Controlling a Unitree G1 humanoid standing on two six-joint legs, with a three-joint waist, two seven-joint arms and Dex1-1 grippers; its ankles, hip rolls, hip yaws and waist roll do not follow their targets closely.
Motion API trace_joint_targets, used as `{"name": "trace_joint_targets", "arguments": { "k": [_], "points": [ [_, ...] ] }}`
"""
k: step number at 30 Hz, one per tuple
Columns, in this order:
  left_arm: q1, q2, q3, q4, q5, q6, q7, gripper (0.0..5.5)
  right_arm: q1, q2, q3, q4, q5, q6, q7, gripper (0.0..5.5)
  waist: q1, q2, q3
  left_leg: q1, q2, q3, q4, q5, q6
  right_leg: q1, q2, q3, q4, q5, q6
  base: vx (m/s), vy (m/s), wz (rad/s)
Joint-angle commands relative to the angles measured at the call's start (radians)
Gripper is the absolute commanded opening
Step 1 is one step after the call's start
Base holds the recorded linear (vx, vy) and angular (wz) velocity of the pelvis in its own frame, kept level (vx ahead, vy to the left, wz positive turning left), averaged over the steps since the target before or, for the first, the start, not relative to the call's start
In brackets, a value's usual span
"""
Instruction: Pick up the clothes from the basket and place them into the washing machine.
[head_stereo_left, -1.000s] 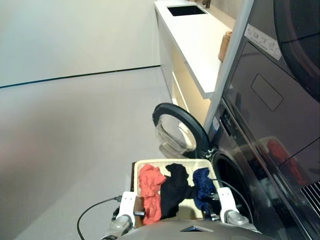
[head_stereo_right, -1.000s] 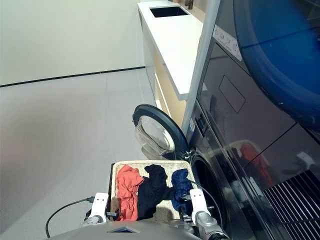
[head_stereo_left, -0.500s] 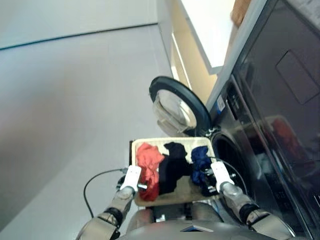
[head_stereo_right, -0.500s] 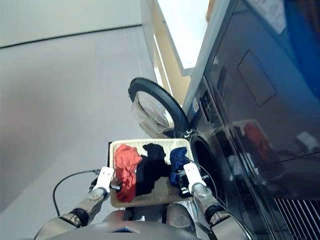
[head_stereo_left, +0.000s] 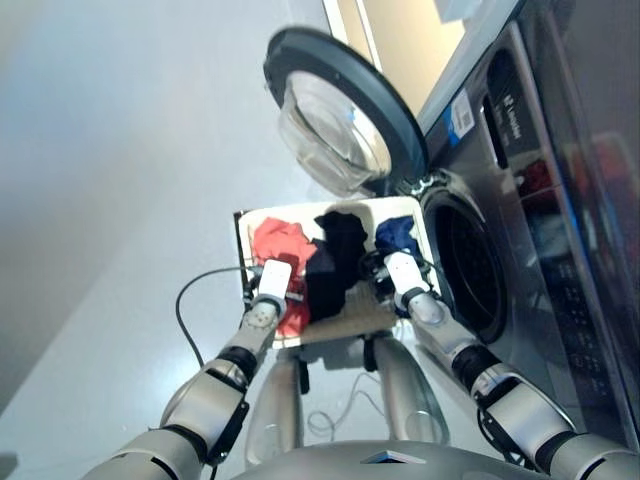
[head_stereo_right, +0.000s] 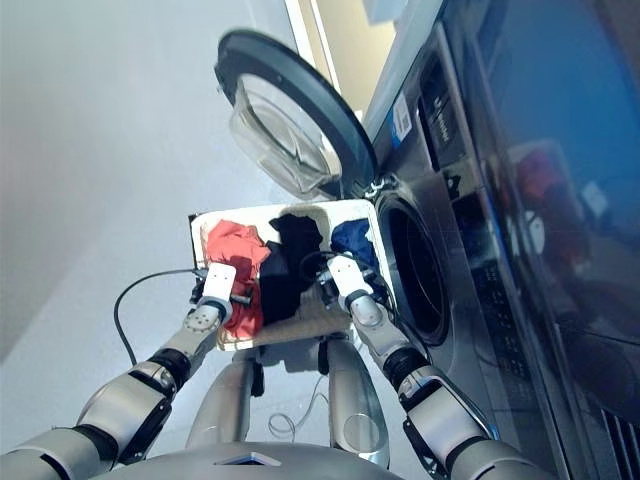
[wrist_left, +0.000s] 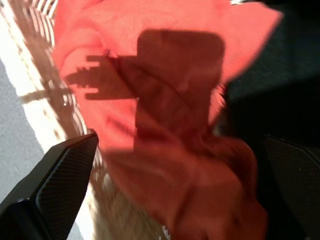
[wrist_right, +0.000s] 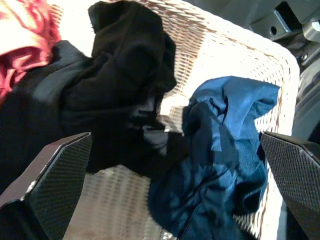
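Looking down from the head, the basket (head_stereo_left: 258, 214) stands on the floor (head_stereo_left: 120, 150) just in front of the washing machine (head_stereo_left: 520, 230), whose round door (head_stereo_left: 345, 115) is swung wide, leaving the porthole (head_stereo_left: 468, 268) uncovered on the robot's right. All three of the clothes lie in the basket side by side: the orange-red garment (head_stereo_left: 280, 242) on the left, the black garment (head_stereo_left: 335, 255) in the middle and the navy garment (head_stereo_left: 398, 234) on the right, nearest the porthole. The left gripper (head_stereo_left: 272, 282) hangs over the orange-red garment and the right gripper (head_stereo_left: 392, 272) over the near edge of the navy one. A black cable (head_stereo_left: 200, 300) loops over the floor beside the left arm.

In the left wrist view the orange-red garment (wrist_left: 165, 125) fills most of the picture, lying over the cream weave (wrist_left: 47, 80), with black cloth at its far side. The two fingers (wrist_left: 60, 180) stand well apart at either side of the garment with nothing between them, so the jaws are released.

In the right wrist view the black garment (wrist_right: 120, 95) lies across the woven bottom (wrist_right: 220, 60), touching the navy garment (wrist_right: 225, 155) beside it, and a corner of orange-red cloth (wrist_right: 22, 37) shows at the edge. Here too the fingers (wrist_right: 55, 180) are spread wide, the jaws released and holding nothing.
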Motion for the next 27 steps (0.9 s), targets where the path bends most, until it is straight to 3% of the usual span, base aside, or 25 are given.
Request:
{"name": "trace_joint_targets", "arguments": {
  "k": [1,2,3,11,12,13,14,20,27],
  "points": [
    [-0.085,0.084,0.047,-0.019,-0.055,-0.052,0.041,5.50,-0.048,0.018,0.033,-0.109,0.035,-0.080,-0.016,5.50,-0.026,-0.039,-0.001,-0.102,-0.029,0.027,0.240,-0.159,0.034,0.005,-0.022,0.036,-0.040,-0.017,0.115,0.055,0.038,-0.060],
    [-0.097,0.095,0.057,-0.015,-0.063,-0.054,0.044,5.50,-0.050,0.016,0.033,-0.121,0.037,-0.084,-0.015,5.50,-0.023,-0.033,-0.003,-0.122,-0.021,0.021,0.271,-0.198,0.032,-0.016,-0.011,0.039,-0.008,-0.047,0.120,0.064,0.027,-0.077],
    [-0.112,0.108,0.068,-0.005,-0.073,-0.053,0.049,5.50,-0.056,0.015,0.033,-0.139,0.044,-0.089,-0.015,5.50,-0.026,-0.031,-0.005,-0.150,-0.021,0.020,0.292,-0.207,0.036,-0.046,-0.007,0.044,0.012,-0.052,0.119,0.072,0.023,-0.097],
    [-0.244,0.217,0.094,0.021,-0.117,-0.042,0.042,5.50,-0.073,-0.013,0.025,-0.281,0.066,-0.110,0.002,5.50,-0.058,-0.027,-0.011,-0.323,-0.006,0.018,0.366,-0.227,0.053,-0.227,-0.004,0.052,0.095,-0.060,0.124,0.000,0.000,0.000],
    [-0.260,0.222,0.097,0.018,-0.126,-0.043,0.041,2.59,-0.073,-0.016,0.021,-0.293,0.065,-0.112,0.004,5.50,-0.060,-0.027,-0.011,-0.334,-0.005,0.017,0.370,-0.230,0.054,-0.238,-0.003,0.055,0.095,-0.061,0.124,0.000,0.000,0.000],
    [-0.266,0.222,0.102,0.015,-0.135,-0.046,0.043,1.47,-0.074,-0.017,0.019,-0.296,0.065,-0.113,0.003,5.50,-0.060,-0.024,-0.011,-0.342,-0.007,0.017,0.374,-0.231,0.055,-0.248,-0.003,0.055,0.100,-0.062,0.124,0.000,0.000,0.000],
    [-0.278,0.223,0.109,0.015,-0.156,-0.047,0.041,0.00,-0.080,-0.015,0.018,-0.295,0.067,-0.113,0.004,5.50,-0.061,-0.022,-0.011,-0.352,-0.009,0.013,0.379,-0.231,0.055,-0.259,-0.003,0.054,0.108,-0.062,0.124,0.000,0.000,0.000],
    [-0.284,0.206,0.115,-0.001,-0.175,-0.059,0.033,0.00,-0.072,-0.011,0.011,-0.311,0.048,-0.112,0.017,5.50,-0.065,-0.013,-0.030,-0.362,-0.018,0.016,0.379,-0.238,0.062,-0.275,-0.003,0.059,0.106,-0.063,0.123,0.000,0.000,0.000],
    [-0.223,0.164,0.113,-0.039,-0.198,-0.079,0.003,0.00,-0.036,-0.009,0.014,-0.280,0.033,-0.106,0.045,5.50,-0.054,0.003,-0.056,-0.286,-0.029,0.017,0.320,-0.222,0.056,-0.214,-0.014,0.058,0.072,-0.051,0.124,0.000,0.000,0.000]
  ]
}}
